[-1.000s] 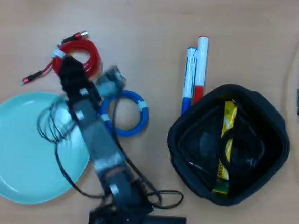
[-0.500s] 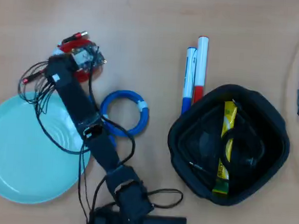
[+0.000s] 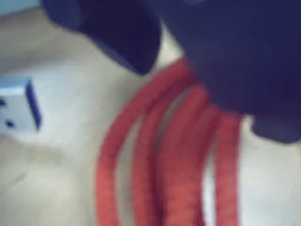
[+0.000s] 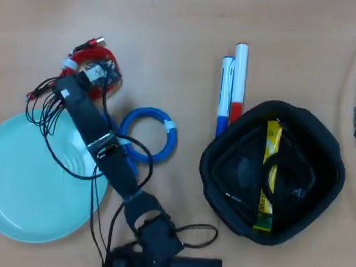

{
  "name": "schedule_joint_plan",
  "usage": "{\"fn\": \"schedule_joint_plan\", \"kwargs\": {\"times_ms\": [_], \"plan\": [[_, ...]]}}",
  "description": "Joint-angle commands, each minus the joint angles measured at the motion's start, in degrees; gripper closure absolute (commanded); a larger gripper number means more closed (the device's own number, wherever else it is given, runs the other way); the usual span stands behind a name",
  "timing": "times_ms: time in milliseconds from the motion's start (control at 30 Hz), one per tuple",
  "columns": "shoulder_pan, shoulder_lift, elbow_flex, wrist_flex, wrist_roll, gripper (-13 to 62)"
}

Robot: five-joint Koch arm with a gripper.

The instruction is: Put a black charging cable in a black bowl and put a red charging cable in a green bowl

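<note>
Lying flat, the red charging cable (image 4: 88, 60) points its plugs upper-right overhead; the tool (image 4: 95, 79) grip state unclear.

Wrist view: heavy blur, nothing sharp. Red charging cable (image 3: 160, 160) strands read as soft smeared bands; dark gripper (image 3: 178, 56) body at top is an out-of-focus navy mass w/ no detail, blue cast overall. Table looks washed-out, pale.
Overhead view: bright, even, diffuse light, warm wood tone, soft short shadows only. Mild softness, low res. Faint sheen on green bowl (image 4: 14, 201). Black bowl (image 4: 324, 144) interior dim, contents hard to separate.
</note>
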Motion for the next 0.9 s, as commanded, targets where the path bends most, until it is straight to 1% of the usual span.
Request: {"fn": "schedule_joint_plan", "kwargs": {"times_ms": [0, 167, 300, 333, 367, 400, 500, 533, 567, 600, 667, 867], "plan": [[-0.1, 0.4, -4.5, 0.1, 2.7, 23.0], [0.5, 0.4, -5.1, -0.4, 4.6, 23.1], [1.1, -0.4, -5.1, -0.4, 6.0, 24.5], [1.3, -0.5, -5.2, -0.4, 6.4, 25.9], [1.5, -0.5, -5.3, -0.4, 6.6, 29.1], [1.6, -0.4, -5.4, -0.4, 6.7, 34.2], [1.8, -0.4, -5.5, -1.7, 7.6, 58.4], [2.0, -0.4, -5.5, -2.5, 8.2, 59.3], [2.3, -0.4, -5.5, -3.0, 8.8, 55.8], [2.3, -0.2, -5.5, -3.3, 9.1, 54.6], [2.5, 0.1, -5.6, -3.6, 9.3, 56.1], [4.4, 1.0, -5.6, -7.7, 7.6, 56.0]]}}
